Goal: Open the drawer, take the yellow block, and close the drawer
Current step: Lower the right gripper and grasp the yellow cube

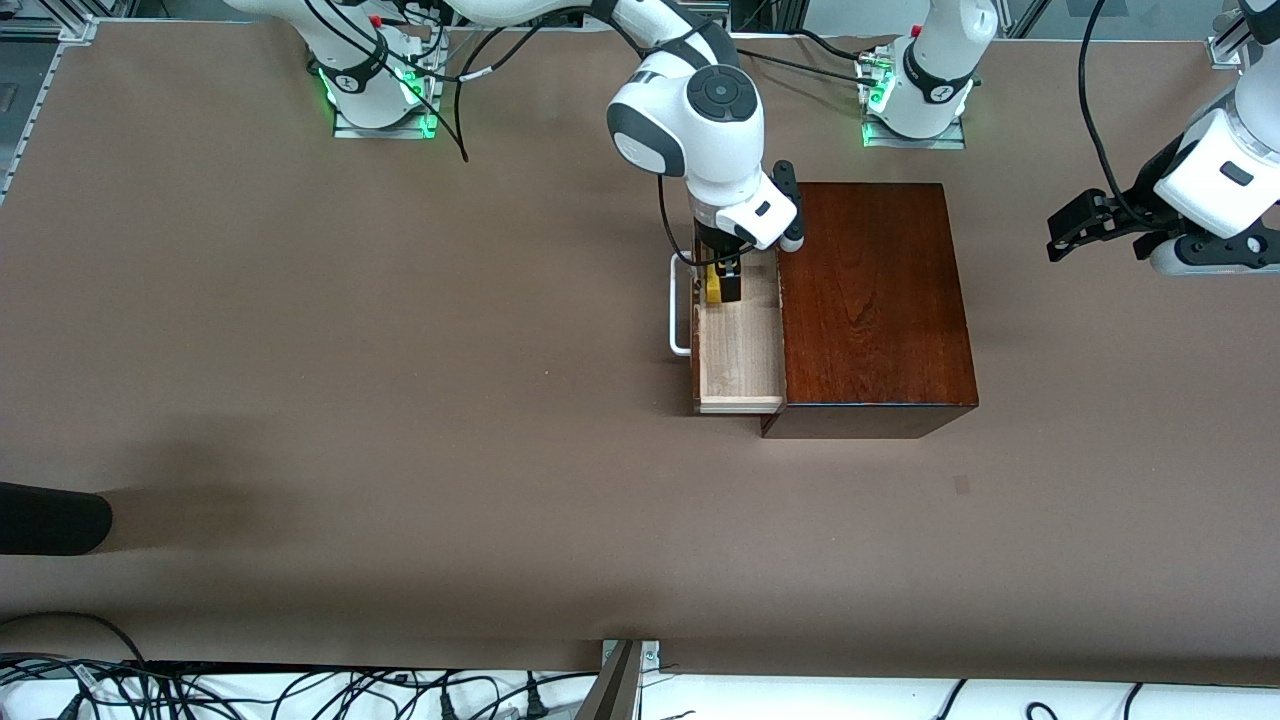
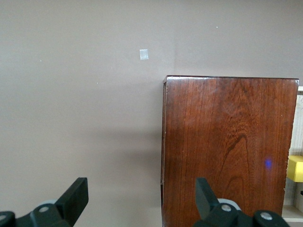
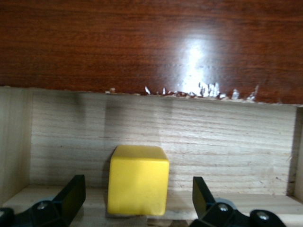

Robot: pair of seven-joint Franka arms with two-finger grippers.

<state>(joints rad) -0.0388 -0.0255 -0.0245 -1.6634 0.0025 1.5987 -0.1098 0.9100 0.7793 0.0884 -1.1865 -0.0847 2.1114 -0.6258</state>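
The mahogany box stands mid-table with its drawer pulled out toward the right arm's end, white bar handle leading. The yellow block sits on the drawer's pale wood floor, at the end farther from the front camera. My right gripper is down in the drawer, open, one finger on each side of the block with gaps on both sides; it also shows in the right wrist view. My left gripper waits open and empty in the air, over the table's left-arm end.
The left wrist view shows the box top, the block's edge and a small pale patch on the brown table. A dark object lies at the table's edge at the right arm's end. Cables run along the near edge.
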